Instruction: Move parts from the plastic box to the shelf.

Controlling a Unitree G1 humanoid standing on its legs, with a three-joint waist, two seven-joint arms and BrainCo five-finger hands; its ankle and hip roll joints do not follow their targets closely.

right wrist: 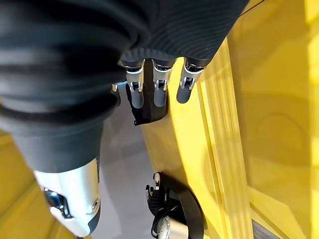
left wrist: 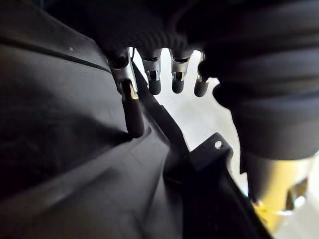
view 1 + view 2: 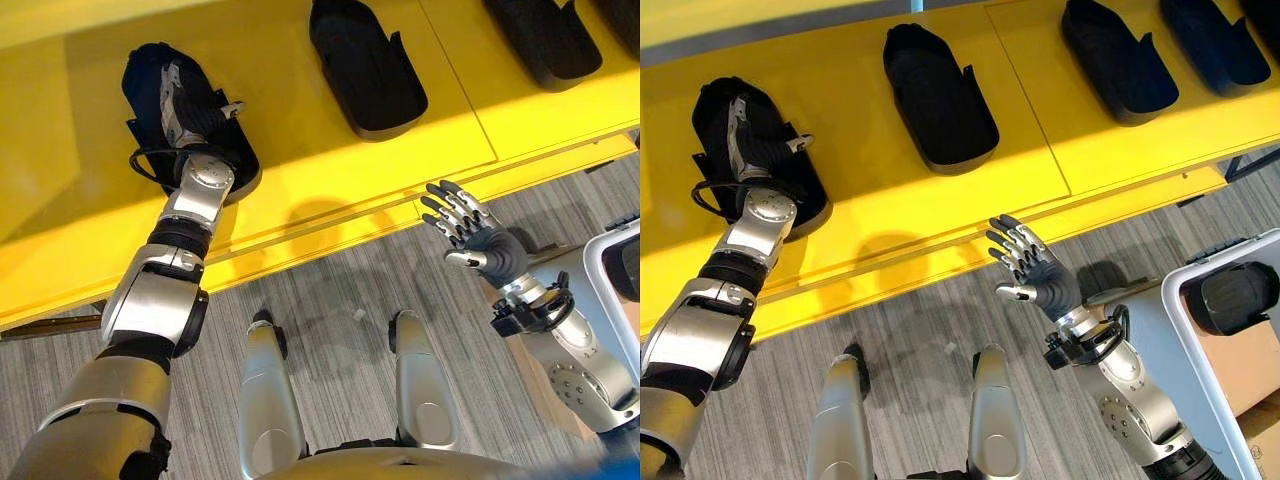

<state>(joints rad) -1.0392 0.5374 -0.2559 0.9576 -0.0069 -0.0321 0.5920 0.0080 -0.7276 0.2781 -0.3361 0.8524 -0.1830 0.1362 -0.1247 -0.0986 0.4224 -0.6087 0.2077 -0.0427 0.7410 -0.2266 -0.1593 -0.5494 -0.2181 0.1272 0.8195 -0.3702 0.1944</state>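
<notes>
On the yellow shelf [image 3: 330,180] lies a black moulded part [image 3: 150,75] at the left. My left hand [image 3: 188,108] rests in it with straight fingers [image 2: 133,112] touching its inner wall and the thumb sticking out sideways. My right hand [image 3: 1038,268] hangs open in the air just in front of the shelf's front edge, holding nothing. At the far right stands the white plastic box [image 3: 1196,274] with another black part [image 3: 1238,297] inside it.
More black parts lie on the shelf: one in the middle [image 3: 940,95] and three further right [image 3: 1118,60] [image 3: 1215,40]. Grey carpet floor [image 3: 340,280] runs between the shelf and the box. A brown carton [image 3: 1250,370] sits beside the box.
</notes>
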